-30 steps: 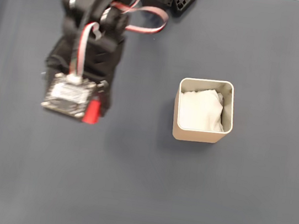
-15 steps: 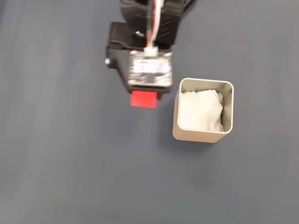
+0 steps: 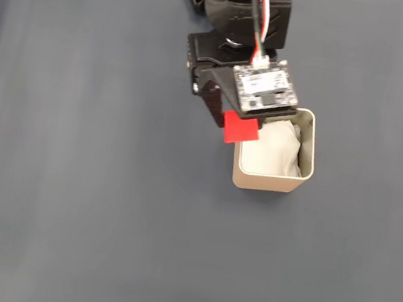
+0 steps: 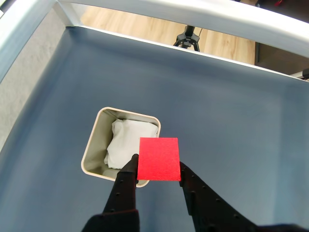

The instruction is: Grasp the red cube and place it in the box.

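Carrying the small bright red matte cube clear of the table, the black two-finger gripper hangs over the near-side wall of the square beige-tan box with rounded corners, which is lined with crumpled white soft padding. In the wrist view the cube sits at about 4 o'clock from the box's middle, overlapping the box's lower right corner, so by my reading it is held high for clearance over the thin wall, and the carry is not quite finished. In the fixed view the same red cube shows at roughly 10 o'clock from the box's centre, overlapping the rim of the box at its upper left corner, under the arm's wrist with its small circuit board.

The jaws are closed onto the cube from its two sides, one finger pressed to the left face and the other to the right face, spread just as wide as the cube itself. Nothing else touches them. The box stands alone on the dark blue-grey table cover, its opening facing up. I judge the release would be safer once the cube is nearer the padding's middle; dropped here, it might clip the rim.
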